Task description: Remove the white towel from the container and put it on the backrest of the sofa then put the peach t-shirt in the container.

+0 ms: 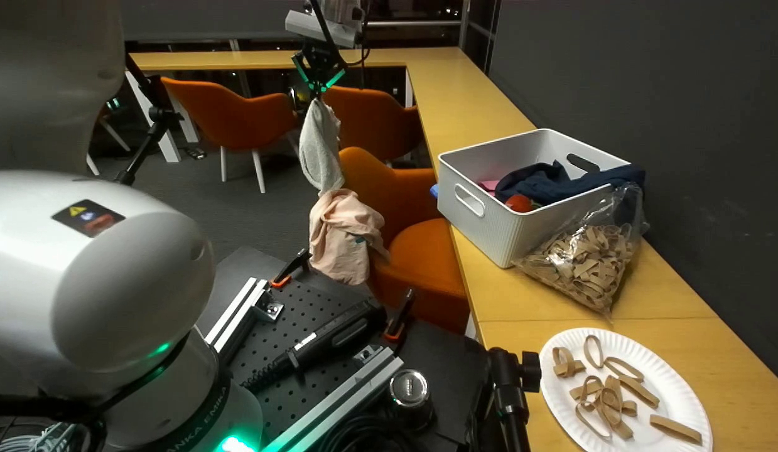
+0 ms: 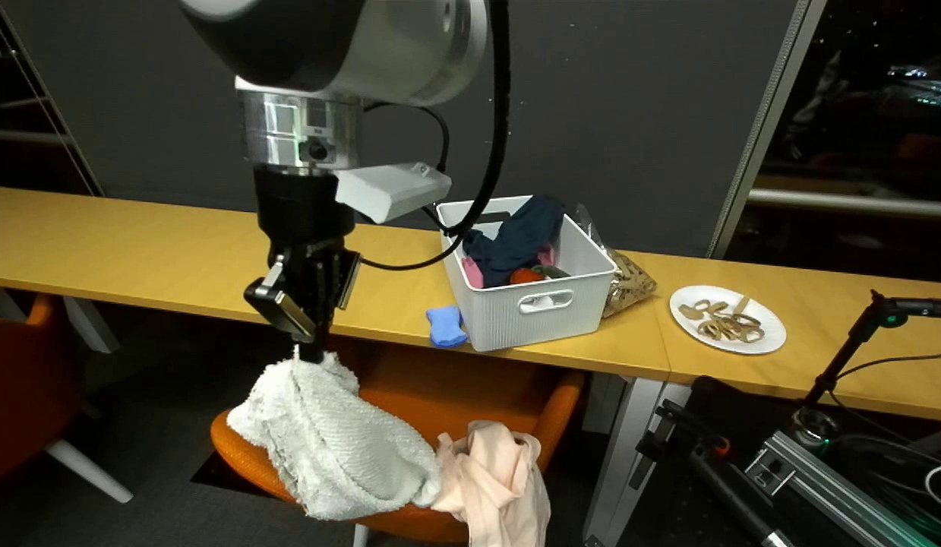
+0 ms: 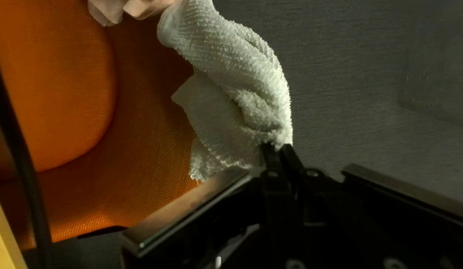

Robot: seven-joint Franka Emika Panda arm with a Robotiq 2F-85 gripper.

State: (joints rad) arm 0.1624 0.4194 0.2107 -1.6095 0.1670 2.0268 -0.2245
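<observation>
From the left in an exterior view: black claw (image 2: 312,351) points down, tips close together, pinching the towel (image 2: 333,448). Towel is outside the box (image 2: 531,332), hanging from the tips at the back of the orange chair (image 2: 455,380); cannot tell how much the chair bears. White, thick terry, ribbed face, threads fringing one edge; broad and bunched here, long and folded over in the wrist view, a deep crease just by the tips. Its low end meets the shirt (image 2: 493,486). Blue sponge (image 2: 446,327) on the table (image 2: 136,235), just beside the box. Shirt: peach, crumpled in soft folds, also at the chair's back. Box white, ribbed, slot handles; inside, a navy cloth (image 2: 527,232) slung over the rim, a pink piece (image 2: 472,272), a round red-orange thing (image 2: 526,276). Clear bag (image 2: 628,281) of tan bands (image 2: 631,290) against the box's side; farther right, a paper plate (image 2: 774,328) with more bands. Writing, left to right: on the arm (image 1: 131,270), a dark sticker (image 1: 88,217) with yellow warning triangle, blue and red marks after it, any print too small to read; round its base (image 1: 162,408), pale lettering (image 1: 199,420), "ANKA EMIKA", its start cut off.
</observation>
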